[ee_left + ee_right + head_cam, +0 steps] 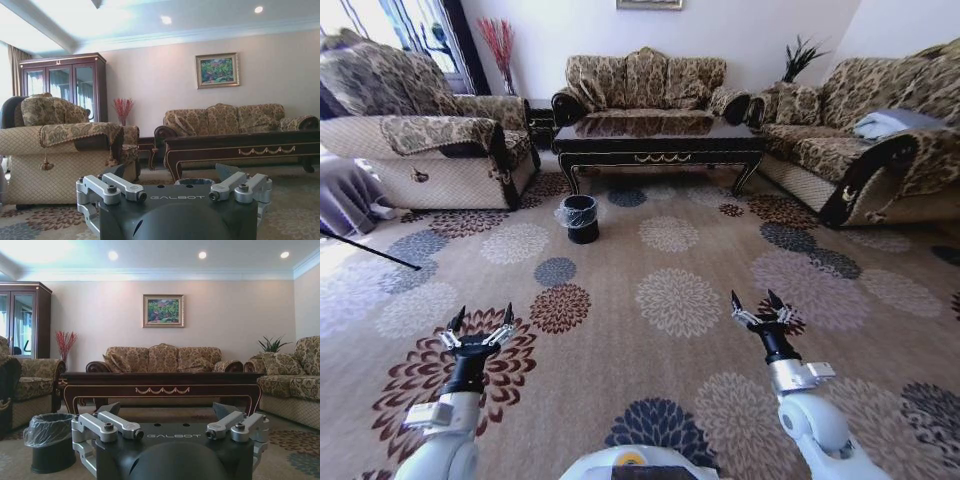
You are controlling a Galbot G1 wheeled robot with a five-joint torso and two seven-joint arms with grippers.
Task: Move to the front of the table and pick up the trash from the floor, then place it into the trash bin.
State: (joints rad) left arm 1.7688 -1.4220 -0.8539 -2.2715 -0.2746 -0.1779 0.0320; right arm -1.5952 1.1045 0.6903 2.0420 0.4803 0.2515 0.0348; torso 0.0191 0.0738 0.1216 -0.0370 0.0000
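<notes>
The robot's own white base [630,462] was seen nearest the camera, at the bottom edge of the head view. Just beyond it, both arms were held low over the floor [620,260], a tan carpet patterned with round flower medallions. The left hand [480,322] was found above a maroon medallion, its two dark fingers spread apart with nothing between them. The right hand [758,303] was likewise held open and empty, over the carpet on the other side.

Farther ahead, the small black trash bin [581,218] was set on the carpet, a clear bag ruffled over its rim. It was placed just in front of the left end of the table [658,143], apart from its legs and far lower than its top. The table, long, dark and glossy with gold scrollwork on its apron, was surrounded by patterned sofas: one behind it [645,80], one at the left [430,130] and one at the right [865,130].

In the right wrist view the bin [49,440] was seen beside the hand's body, with the table [162,385] beyond it. In the left wrist view only the bin's rim [195,181] was visible over the hand.

The trash itself could not be made out with certainty on the patterned carpet.
</notes>
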